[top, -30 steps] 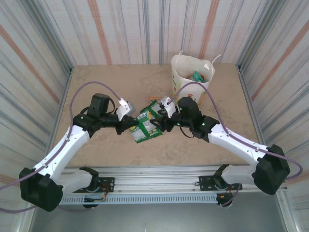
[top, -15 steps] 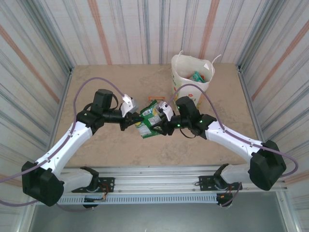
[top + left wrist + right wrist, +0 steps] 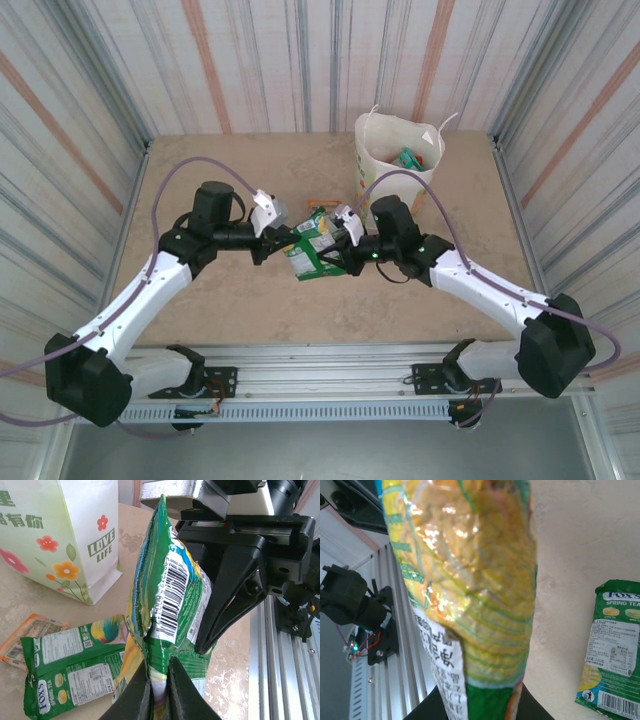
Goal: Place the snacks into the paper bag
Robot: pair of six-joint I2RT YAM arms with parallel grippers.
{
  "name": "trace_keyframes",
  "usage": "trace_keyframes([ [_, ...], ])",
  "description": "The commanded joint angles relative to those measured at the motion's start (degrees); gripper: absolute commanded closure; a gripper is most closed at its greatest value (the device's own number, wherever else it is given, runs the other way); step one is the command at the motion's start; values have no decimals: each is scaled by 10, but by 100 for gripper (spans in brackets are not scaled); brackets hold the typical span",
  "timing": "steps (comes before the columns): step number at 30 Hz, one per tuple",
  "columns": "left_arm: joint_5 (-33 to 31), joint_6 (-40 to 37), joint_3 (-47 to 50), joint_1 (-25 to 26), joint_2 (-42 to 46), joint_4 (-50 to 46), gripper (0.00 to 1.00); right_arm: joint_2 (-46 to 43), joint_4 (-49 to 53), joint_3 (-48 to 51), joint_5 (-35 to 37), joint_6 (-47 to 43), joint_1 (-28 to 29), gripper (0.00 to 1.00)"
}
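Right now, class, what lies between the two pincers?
One green snack packet, pinched by the left pincer and the right pincer alike; the top external view shows it.

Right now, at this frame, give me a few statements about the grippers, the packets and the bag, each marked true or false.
1. The left gripper and the right gripper are both clamped on the same green packet. True.
2. The paper bag lies on its side. False: it stands upright, mouth open.
3. A green Fox's packet lies flat on the table. True.
4. Nothing is inside the bag. False: a teal-green packet shows through its mouth.
5. The orange packet is held by the left gripper. False: it lies on the table beside the Fox's packet.
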State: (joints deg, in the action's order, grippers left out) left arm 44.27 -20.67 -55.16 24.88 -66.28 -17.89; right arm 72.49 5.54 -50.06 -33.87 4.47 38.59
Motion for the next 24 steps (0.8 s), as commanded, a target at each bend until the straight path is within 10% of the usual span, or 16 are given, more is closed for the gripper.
trace_keyframes([
  [1, -26, 23, -17, -2, -8, 34, 78, -34, 12, -4, 25, 6, -12, 91],
  [13, -102, 81, -119, 11, -100, 37, 29, -143, 137, -35, 79, -48, -107, 100],
  [24, -159, 91, -246, 59, -219, 35, 25, -180, 202, -143, 15, -55, -254, 100],
])
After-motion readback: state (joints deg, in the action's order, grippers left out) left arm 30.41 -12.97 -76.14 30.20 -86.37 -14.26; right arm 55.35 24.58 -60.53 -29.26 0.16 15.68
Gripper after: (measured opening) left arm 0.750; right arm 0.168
